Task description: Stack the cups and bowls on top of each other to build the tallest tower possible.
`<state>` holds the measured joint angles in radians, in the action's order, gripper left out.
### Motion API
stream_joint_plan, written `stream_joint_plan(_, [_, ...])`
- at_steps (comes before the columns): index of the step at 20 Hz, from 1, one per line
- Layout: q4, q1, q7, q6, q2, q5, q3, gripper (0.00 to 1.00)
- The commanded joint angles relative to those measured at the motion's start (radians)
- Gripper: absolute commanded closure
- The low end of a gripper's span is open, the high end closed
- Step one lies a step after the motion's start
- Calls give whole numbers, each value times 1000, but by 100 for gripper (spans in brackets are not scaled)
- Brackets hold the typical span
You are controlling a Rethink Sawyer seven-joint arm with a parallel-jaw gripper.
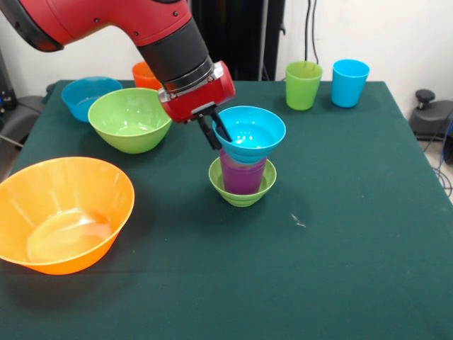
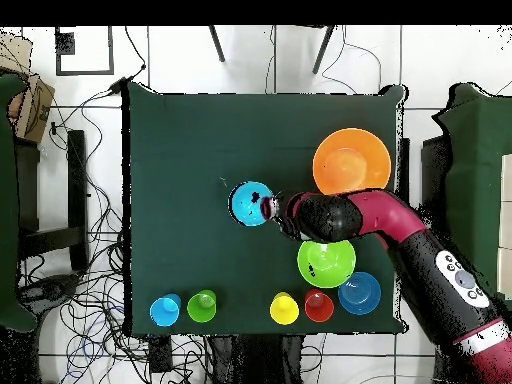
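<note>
The small blue bowl point(image 1: 249, 132) is gripped at its left rim by the fingers point(image 1: 224, 132) of the gripper point(image 1: 215, 133), one finger inside the bowl and one outside. The bowl is seated on the purple cup point(image 1: 242, 175), which stands in the small green bowl point(image 1: 242, 190) near the middle of the green surface point(image 1: 340, 234). The very large orange bowl point(image 1: 62, 212) is seen at near left, the medium green bowl point(image 1: 129, 119) and medium blue bowl point(image 1: 88, 96) at far left. The green cup point(image 1: 303, 84) and light blue cup point(image 1: 350, 82) are placed at far right.
</note>
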<state>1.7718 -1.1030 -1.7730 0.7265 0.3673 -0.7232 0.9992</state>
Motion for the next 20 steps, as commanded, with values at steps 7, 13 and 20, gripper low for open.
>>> stream_joint_plan(7, [10,55,164,9,-35,-57,-76,100])
stream_joint_plan(13, [-51,49,211,18,-43,-60,-65,100])
stream_joint_plan(20, [-60,41,191,-13,-21,-76,-65,100])
